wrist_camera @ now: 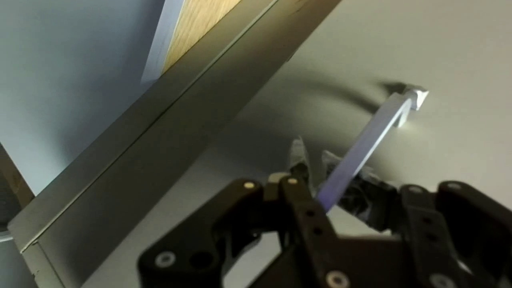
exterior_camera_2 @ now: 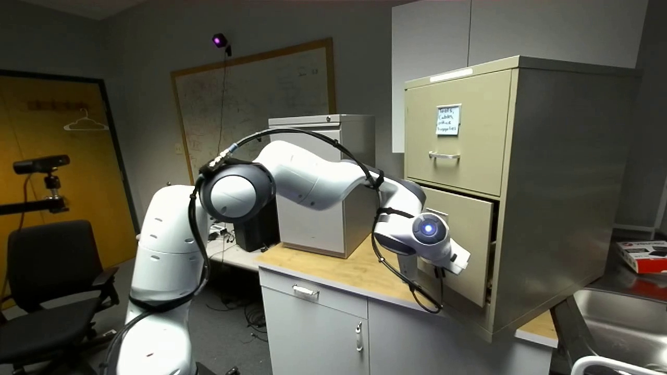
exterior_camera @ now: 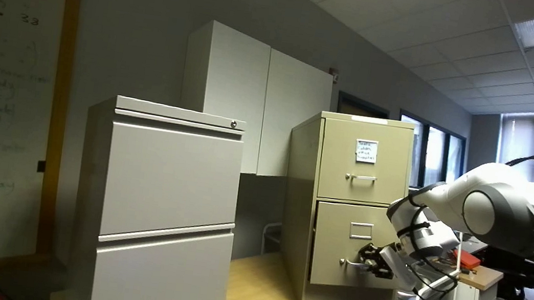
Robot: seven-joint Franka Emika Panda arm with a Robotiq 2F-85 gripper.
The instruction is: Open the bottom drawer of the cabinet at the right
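The beige filing cabinet (exterior_camera: 299, 200) stands on a wooden counter and also shows in an exterior view (exterior_camera_2: 563, 198). Its bottom drawer (exterior_camera: 331, 231) is pulled out a little. A dark gap shows along its side edge in an exterior view, beside the drawer front (exterior_camera_2: 471, 224). The top drawer (exterior_camera: 338, 154) is closed. My gripper (exterior_camera: 365, 260) is at the right part of the silver bottom handle (exterior_camera: 350, 263). In the wrist view the handle (wrist_camera: 372, 128) runs between the two fingers of my gripper (wrist_camera: 314, 164), which are closed around it. In an exterior view the wrist hides this handle.
A grey cabinet (exterior_camera: 173, 174) stands beside it on the counter (exterior_camera: 254, 282), which also shows in an exterior view (exterior_camera_2: 333, 268). A metal sink (exterior_camera_2: 620, 312) and a red and white box (exterior_camera_2: 643, 258) are beyond the filing cabinet. Cables hang around the wrist.
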